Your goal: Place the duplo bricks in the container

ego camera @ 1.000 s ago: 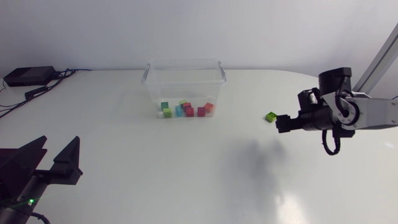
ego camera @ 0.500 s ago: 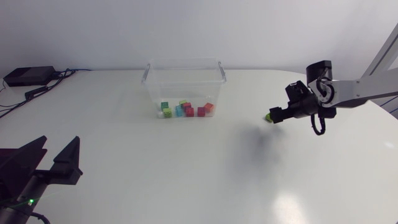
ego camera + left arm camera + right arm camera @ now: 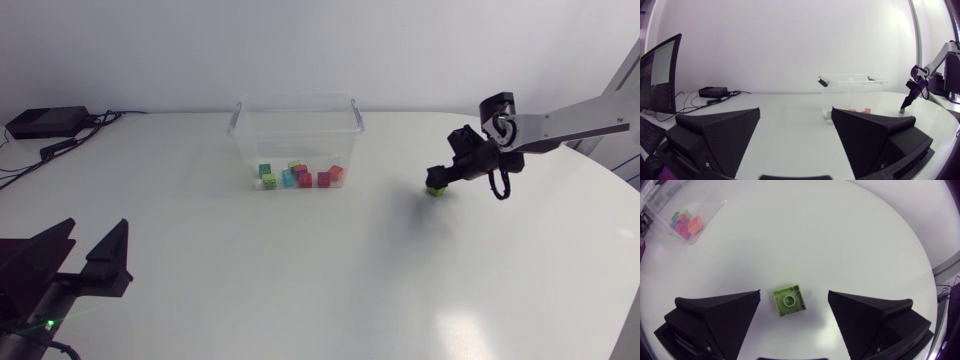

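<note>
Right claw (image 3: 438, 177): fingers (image 3: 725, 315) were wide, gripping nothing.
Green brick (image 3: 789, 300): lay on surface (image 3: 300, 260) between the fingers, untouched, slightly skewed.
Container (image 3: 245, 135): stood well beyond claw.
Risk: closing on skewed faces could twist brick out, or pinch corners weakly.

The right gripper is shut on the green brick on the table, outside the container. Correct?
No: the right wrist view shows the right gripper open, both fingers clear of the green brick between them. It lies on the table, outside the container.
</note>
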Controlling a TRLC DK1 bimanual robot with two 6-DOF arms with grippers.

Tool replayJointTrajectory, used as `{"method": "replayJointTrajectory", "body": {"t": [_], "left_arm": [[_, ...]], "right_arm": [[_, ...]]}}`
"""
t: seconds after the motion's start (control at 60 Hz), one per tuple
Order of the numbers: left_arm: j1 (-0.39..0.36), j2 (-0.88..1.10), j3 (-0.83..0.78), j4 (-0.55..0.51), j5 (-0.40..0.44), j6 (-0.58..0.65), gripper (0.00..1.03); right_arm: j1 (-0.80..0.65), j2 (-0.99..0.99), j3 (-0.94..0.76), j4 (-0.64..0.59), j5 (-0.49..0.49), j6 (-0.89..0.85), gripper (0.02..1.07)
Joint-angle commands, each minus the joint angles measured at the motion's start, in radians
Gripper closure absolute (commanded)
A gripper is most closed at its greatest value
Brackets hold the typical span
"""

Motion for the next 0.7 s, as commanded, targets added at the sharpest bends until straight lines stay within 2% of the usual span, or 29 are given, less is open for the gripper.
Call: {"method": "replayJointTrajectory", "body": {"t": [0.0, 0.15, 0.25, 0.283, 0.35, 0.383, 0.417, 0.567, 0.683], "left_arm": [[0.008, -0.012, -0.02, 0.017, 0.007, -0.018, 0.04], [0.008, -0.012, -0.02, 0.017, 0.007, -0.018, 0.04], [0.008, -0.012, -0.02, 0.017, 0.007, -0.018, 0.04], [0.008, -0.012, -0.02, 0.017, 0.007, -0.018, 0.04], [0.008, -0.012, -0.02, 0.017, 0.007, -0.018, 0.04], [0.008, -0.012, -0.02, 0.017, 0.007, -0.018, 0.04], [0.008, -0.012, -0.02, 0.017, 0.007, -0.018, 0.04], [0.008, -0.012, -0.02, 0.017, 0.007, -0.018, 0.04], [0.008, -0.012, -0.02, 0.017, 0.007, -0.018, 0.04]], "right_arm": [[0.012, 0.045, 0.026, -0.019, -0.007, -0.025, 0.12], [0.018, 0.067, 0.039, -0.042, -0.007, -0.03, 0.12], [0.025, 0.082, 0.048, -0.044, -0.004, -0.027, 0.21], [0.025, 0.087, 0.053, -0.047, -0.001, -0.027, 0.27], [0.024, 0.088, 0.057, -0.056, -0.002, -0.03, 0.46], [0.021, 0.088, 0.059, -0.057, -0.004, -0.041, 0.67], [0.021, 0.088, 0.06, -0.063, -0.01, -0.06, 0.81], [0.019, 0.087, 0.06, -0.109, 0.021, -0.083, 0.99], [0.016, 0.029, 0.011, -0.102, 0.032, -0.083, 1.0]]}}
